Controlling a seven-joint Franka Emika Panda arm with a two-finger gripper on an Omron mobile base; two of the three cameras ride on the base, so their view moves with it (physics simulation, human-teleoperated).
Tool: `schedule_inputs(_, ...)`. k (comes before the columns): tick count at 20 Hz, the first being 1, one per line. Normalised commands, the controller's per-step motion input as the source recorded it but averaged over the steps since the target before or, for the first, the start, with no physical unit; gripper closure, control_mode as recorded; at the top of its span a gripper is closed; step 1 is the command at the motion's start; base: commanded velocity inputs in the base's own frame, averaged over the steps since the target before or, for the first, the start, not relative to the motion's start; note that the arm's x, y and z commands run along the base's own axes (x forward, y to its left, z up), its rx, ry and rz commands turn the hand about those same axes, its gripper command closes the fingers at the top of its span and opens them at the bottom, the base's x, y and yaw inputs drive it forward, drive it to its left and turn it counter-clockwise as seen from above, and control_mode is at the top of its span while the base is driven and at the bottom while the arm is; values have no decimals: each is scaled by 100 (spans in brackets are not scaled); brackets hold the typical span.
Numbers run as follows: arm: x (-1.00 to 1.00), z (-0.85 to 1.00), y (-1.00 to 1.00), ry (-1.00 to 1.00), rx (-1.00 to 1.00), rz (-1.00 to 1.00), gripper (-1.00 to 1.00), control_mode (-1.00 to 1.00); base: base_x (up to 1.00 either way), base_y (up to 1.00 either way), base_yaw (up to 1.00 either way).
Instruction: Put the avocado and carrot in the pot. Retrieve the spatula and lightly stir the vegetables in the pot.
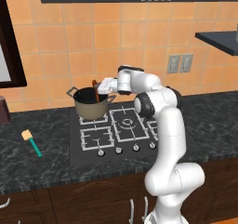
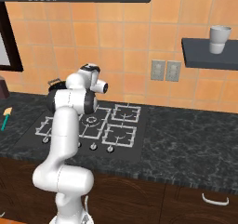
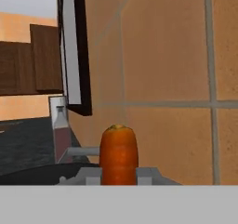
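Hand (image 1: 100, 89) grips one carrot (image 3: 119, 154) above one pot (image 1: 92, 103); one spatula (image 1: 31, 141) lies on the counter (image 1: 42, 165).

**Colours in the kitchen**

The carrot (image 3: 118, 154) is orange. The pot (image 1: 92, 103) is olive-brown, dark inside. The spatula (image 1: 31, 141) has a teal handle and yellow head. The table (image 1: 37, 167) is dark and speckled. The wall tiles (image 1: 83, 37) are orange.

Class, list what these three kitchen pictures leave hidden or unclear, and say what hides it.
- Pot contents: left base view, its wall hides the bottom; avocado not discernible.
- Carrot lower end: hand view, cut off by the bottom.
- Pot: right base view, mostly behind the arm.
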Motion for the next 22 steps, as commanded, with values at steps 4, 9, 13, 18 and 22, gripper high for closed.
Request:
schedule_inputs(4,0,0,0,-2,0,5,-100,-100,0,0,0)
schedule_inputs(9,0,0,-3,-1,0,1,-100,-100,0,0,0)
schedule_inputs(13,0,19,-24,-5,0,0,-100,-100,0,0,0)
schedule_inputs(18,-15,65,-24,-7,0,0,-100,-100,0,0,0)
schedule_inputs(22,-50,89,10,-6,-7,5,-100,-100,0,0,0)
